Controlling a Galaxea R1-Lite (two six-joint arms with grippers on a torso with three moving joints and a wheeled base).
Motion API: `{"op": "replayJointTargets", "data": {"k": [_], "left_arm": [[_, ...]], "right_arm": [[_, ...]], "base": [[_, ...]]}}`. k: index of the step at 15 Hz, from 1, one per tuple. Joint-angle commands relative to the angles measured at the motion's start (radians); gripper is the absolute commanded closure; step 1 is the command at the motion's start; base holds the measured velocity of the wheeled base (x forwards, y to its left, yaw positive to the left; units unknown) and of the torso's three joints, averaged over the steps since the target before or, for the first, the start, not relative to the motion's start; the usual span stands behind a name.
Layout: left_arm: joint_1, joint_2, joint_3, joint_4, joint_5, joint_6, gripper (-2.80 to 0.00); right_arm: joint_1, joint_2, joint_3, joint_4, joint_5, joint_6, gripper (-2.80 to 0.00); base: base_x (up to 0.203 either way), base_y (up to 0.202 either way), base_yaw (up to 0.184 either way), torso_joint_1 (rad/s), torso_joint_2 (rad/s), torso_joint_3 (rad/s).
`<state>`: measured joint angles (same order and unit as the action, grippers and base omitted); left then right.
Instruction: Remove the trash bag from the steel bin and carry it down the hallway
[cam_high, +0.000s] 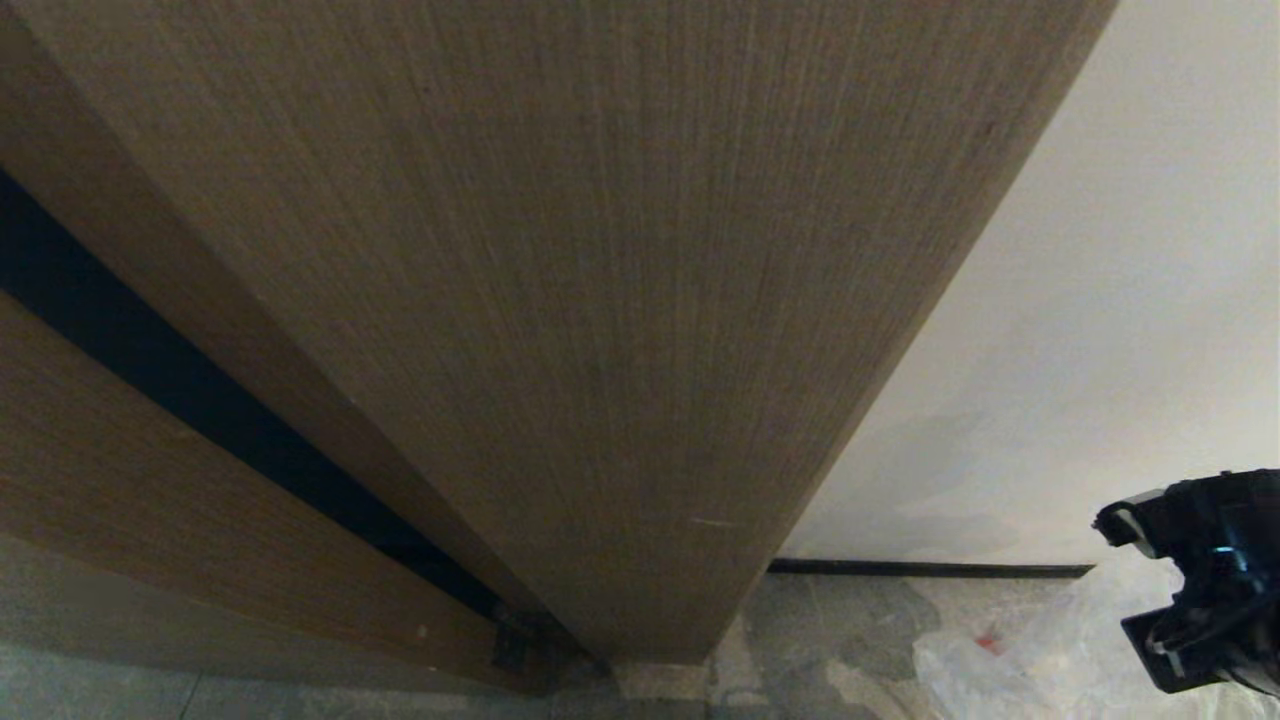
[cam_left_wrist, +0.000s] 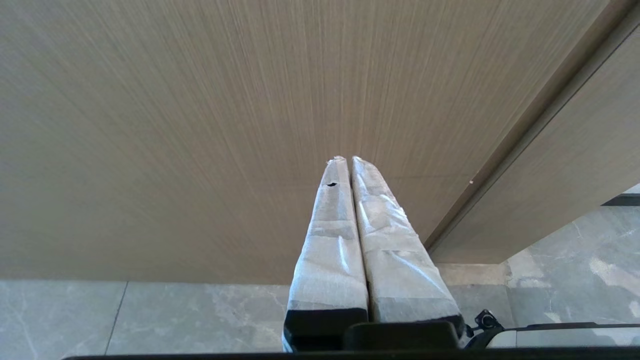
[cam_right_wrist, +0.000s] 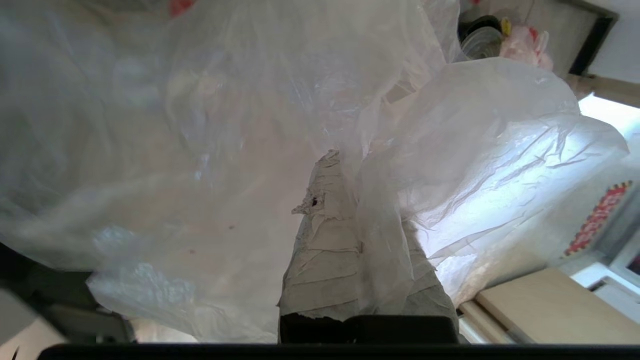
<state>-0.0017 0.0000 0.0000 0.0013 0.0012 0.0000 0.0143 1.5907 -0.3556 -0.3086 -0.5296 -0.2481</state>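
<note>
hanging from the right gripper (cam_right_wrist: 350, 165), the trash bag (cam_right_wrist: 210, 150) is already free of any bin: the taped fingers (cam_right_wrist: 325, 240) are pinched together on a gathered fold of its film, and the rest billows loosely around and in front of them. in the head view the bag (cam_high: 1040, 650) shows low at the right, near the tiled floor (cam_high: 820, 620) and beside the black body of the right arm, just in front of the white wall (cam_high: 1150, 300) and its dark baseboard (cam_high: 930, 568).

no steel bin can be seen in any view, so the removal step looks finished; what is left, by my reading, is letting go of the bag on the floor by the wall, since a brown wooden door (cam_high: 560, 300) fills most of the head view at close range and no open passage is visible.

the bag is thin, clear and heavily crinkled, catching bright light on one side, with a small red scrap showing through it. it seems nearly empty and very light, likely to swing and drag.

the left gripper (cam_left_wrist: 348, 162) is clenched on nothing, its wrapped fingers pressed tip to tip and pointed at the door.
</note>
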Motion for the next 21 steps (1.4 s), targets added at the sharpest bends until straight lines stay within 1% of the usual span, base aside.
{"op": "replayJointTargets", "data": {"k": [1,3,4,6,8,10,13,15,16,19,21], "left_arm": [[0.000,0.000,0.000,0.000,0.000,0.000,0.00],[0.000,0.000,0.000,0.000,0.000,0.000,0.00],[0.000,0.000,0.000,-0.001,0.000,0.000,0.00],[0.000,0.000,0.000,0.000,0.000,0.000,0.00],[0.000,0.000,0.000,0.000,0.000,0.000,0.00],[0.000,0.000,0.000,0.000,0.000,0.000,0.00],[0.000,0.000,0.000,0.000,0.000,0.000,0.00],[0.000,0.000,0.000,0.000,0.000,0.000,0.00],[0.000,0.000,0.000,0.000,0.000,0.000,0.00],[0.000,0.000,0.000,0.000,0.000,0.000,0.00],[0.000,0.000,0.000,0.000,0.000,0.000,0.00]], "right_arm": [[0.006,0.113,0.012,-0.062,-0.009,-0.002,0.00],[0.008,0.184,0.017,-0.138,-0.016,0.001,0.00],[0.011,0.213,0.010,-0.156,-0.022,0.002,-2.80],[0.047,0.234,-0.005,-0.197,-0.024,0.008,-2.80],[0.067,0.230,-0.010,-0.202,-0.023,0.004,-2.80],[0.069,0.203,-0.018,-0.188,-0.020,0.008,-2.80],[0.062,0.072,-0.014,-0.166,-0.019,0.014,-2.80],[0.044,-0.048,-0.011,-0.105,-0.019,0.044,-2.80],[0.038,-0.110,-0.005,-0.063,-0.020,0.061,0.00],[0.034,-0.299,0.028,0.064,-0.016,0.100,0.00],[0.035,-0.436,0.040,0.101,-0.010,0.110,0.00]], "base": [[0.000,0.000,0.000,0.000,0.00,0.000],[0.000,0.000,0.000,0.000,0.00,0.000],[0.000,0.000,0.000,0.000,0.00,0.000],[0.000,0.000,0.000,0.000,0.00,0.000],[0.000,0.000,0.000,0.000,0.00,0.000],[0.000,0.000,0.000,0.000,0.00,0.000],[0.000,0.000,0.000,0.000,0.00,0.000],[0.000,0.000,0.000,0.000,0.00,0.000],[0.000,0.000,0.000,0.000,0.00,0.000],[0.000,0.000,0.000,0.000,0.00,0.000],[0.000,0.000,0.000,0.000,0.00,0.000]]}}
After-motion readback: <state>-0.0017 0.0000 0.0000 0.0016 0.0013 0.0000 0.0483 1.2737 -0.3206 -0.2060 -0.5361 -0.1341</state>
